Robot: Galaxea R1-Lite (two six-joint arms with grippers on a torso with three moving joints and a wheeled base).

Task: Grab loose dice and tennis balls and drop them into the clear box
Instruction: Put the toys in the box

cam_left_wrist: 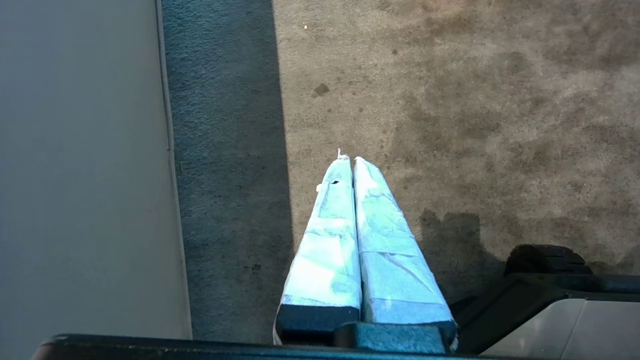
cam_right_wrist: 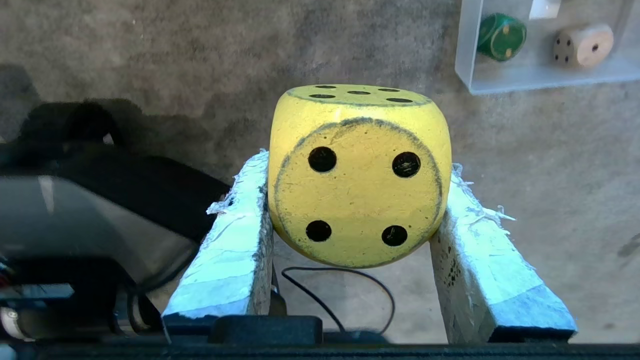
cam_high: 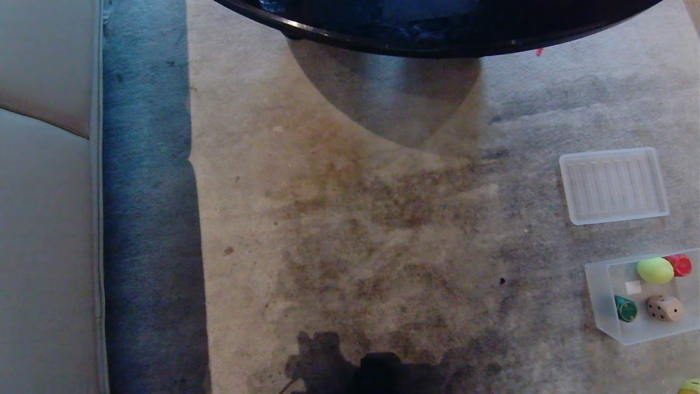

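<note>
Pinching the yellow die (cam_right_wrist: 359, 175), your right claw (cam_right_wrist: 357, 195) hangs near the clear box (cam_right_wrist: 500, 82); left claw (cam_left_wrist: 352, 162) pressed together.

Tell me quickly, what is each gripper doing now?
Left gripper: closed, holding nothing.
Right gripper: closed on the yellow die.

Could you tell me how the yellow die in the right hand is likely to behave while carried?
Probably rigid: the yellow die keeps its shape between the right hand fingers. Its flat faces likely resist slipping, but rounded corners could let it tumble once dropped.
</note>
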